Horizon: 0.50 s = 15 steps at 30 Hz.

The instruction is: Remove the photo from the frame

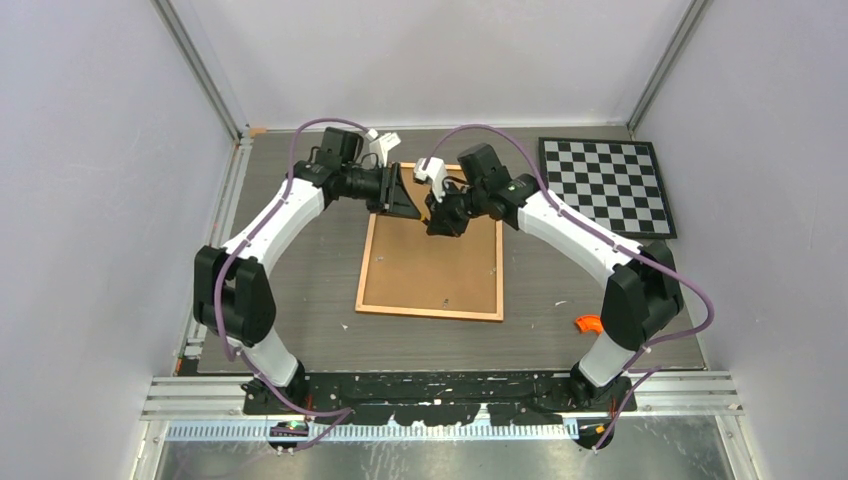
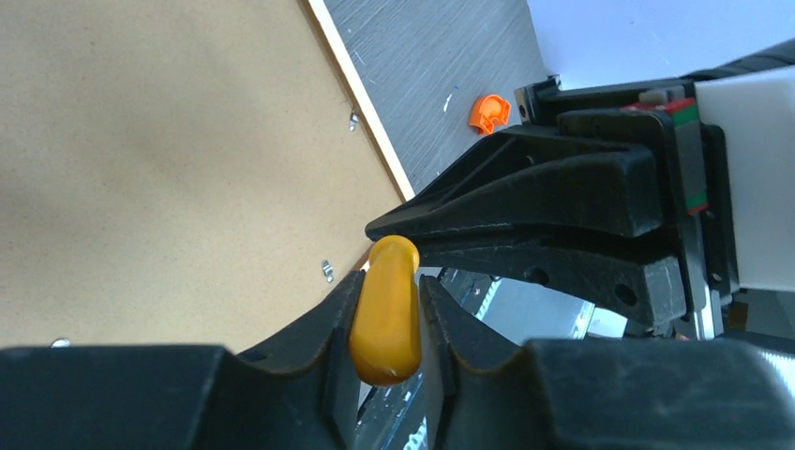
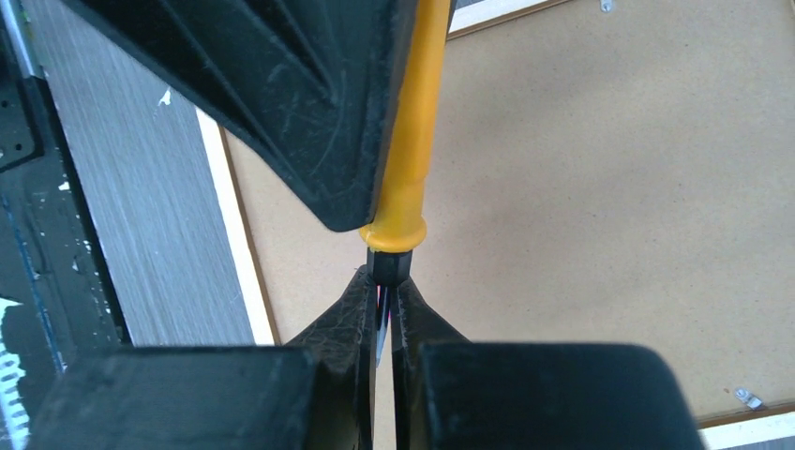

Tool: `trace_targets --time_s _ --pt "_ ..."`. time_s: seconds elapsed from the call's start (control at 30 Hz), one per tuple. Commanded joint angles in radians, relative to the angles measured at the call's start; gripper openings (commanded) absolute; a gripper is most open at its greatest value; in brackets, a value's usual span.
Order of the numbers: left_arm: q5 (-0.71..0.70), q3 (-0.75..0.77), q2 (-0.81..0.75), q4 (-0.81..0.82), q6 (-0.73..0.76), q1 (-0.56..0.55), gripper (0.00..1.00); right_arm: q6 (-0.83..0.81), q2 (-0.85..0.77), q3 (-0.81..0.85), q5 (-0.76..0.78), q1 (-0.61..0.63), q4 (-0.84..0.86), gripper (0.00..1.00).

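The frame (image 1: 430, 313) lies flat in the middle of the table (image 1: 300, 250), back side up, so what we see is plain brown backing board (image 1: 435, 265) inside the narrow wooden border. The photo is hidden underneath and cannot be seen from any view. Small metal clips sit along the board's edges, one at (image 2: 327, 270) and another in the corner at (image 3: 745, 397).

Up at the far part of the frame, both arms meet above the board. The left gripper (image 2: 386, 309) has its two fingers pressed on either side of a yellow-handled tool (image 2: 386, 319), gripping the rounded end of the handle. The right gripper (image 3: 382, 281) is nearly closed, pinching the thin black stem just below the yellow collar. So both grippers are on one tool, fingertip to fingertip, each one's fingers just beside the other's.

From the right wrist, the tool hangs over the backing board inside the frame's border. Whether it touches the board, I cannot tell.

Further out, a small orange piece (image 1: 588, 323) rests on the table near the right arm's base, well apart from the frame. The black-and-white checkerboard (image 1: 605, 185) lies at the far right, apart from both the frame and the grippers
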Motion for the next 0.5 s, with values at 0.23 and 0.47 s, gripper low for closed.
trace_targets --time_s 0.23,0.47 --pt "0.050 0.040 0.009 -0.034 -0.014 -0.008 0.38 -0.076 -0.076 -0.047 0.149 0.028 0.109 0.01" --pt "0.008 0.034 0.018 -0.029 -0.041 0.003 0.39 -0.079 -0.085 -0.062 0.163 0.029 0.124 0.01"
